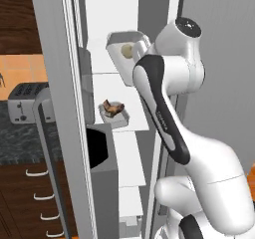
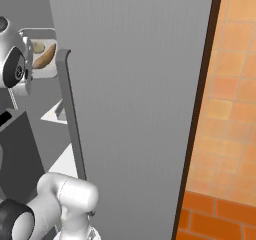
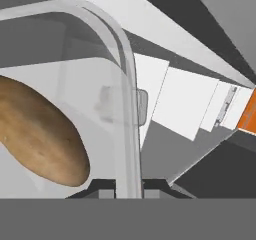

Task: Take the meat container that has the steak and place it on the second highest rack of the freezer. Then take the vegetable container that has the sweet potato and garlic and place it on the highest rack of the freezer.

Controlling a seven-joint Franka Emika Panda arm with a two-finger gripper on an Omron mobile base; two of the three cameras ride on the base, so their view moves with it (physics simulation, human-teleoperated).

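The two dark fingertips of the gripper [image 3: 128, 188], at the bottom centre of the hand view, are pinching the thin translucent wall of the clear, round-cornered vegetable container [image 3: 127, 91]. A matte tan-brown tapered sweet potato [image 3: 37, 131] is lying inside at left. In the left base view's upper centre, that container [image 1: 122, 39] is holding a pale round garlic bulb [image 1: 127, 50] inside the white-lined freezer [image 1: 107, 14]. Below, mid-frame, a red-brown lumpy steak [image 1: 112, 108] is sitting in its own clear tray [image 1: 119, 119] on a flat white rack [image 1: 110, 86].

Flat, even rendered light filled all three views, with no glare. The freezer [image 1: 130, 133] interior looked bright white, its door [image 2: 135, 109] a dull grey. Shadows were soft and faint. Edges looked slightly jagged and coarse, with no blur.
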